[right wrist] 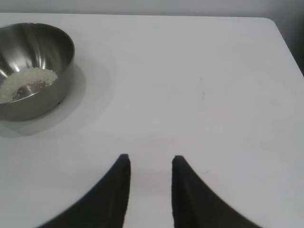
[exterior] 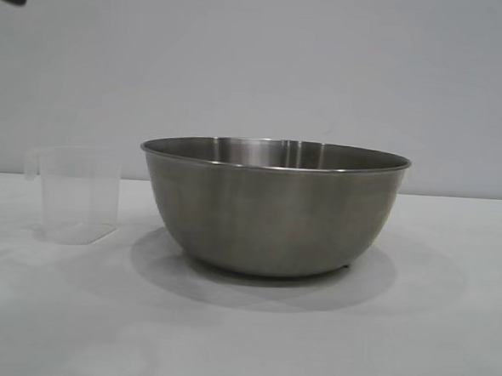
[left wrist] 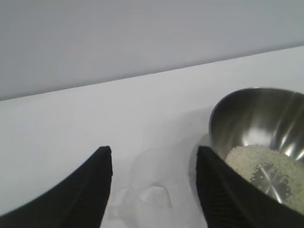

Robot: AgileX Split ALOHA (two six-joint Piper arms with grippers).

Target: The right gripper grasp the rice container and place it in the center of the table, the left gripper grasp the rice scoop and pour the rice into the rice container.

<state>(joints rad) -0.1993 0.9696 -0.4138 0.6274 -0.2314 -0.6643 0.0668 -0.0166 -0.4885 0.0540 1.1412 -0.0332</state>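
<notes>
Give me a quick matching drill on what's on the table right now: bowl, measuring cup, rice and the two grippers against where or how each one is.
Things:
1. rice
2. rice scoop
3. left gripper
4. right gripper

States:
A. open over bare table, away from the bowl
B. upright and empty beside the rice container
C. lying in the bowl's bottom
D. open above the clear cup, holding nothing

Pairs: 1-C, 2-B, 3-D, 4-A
</notes>
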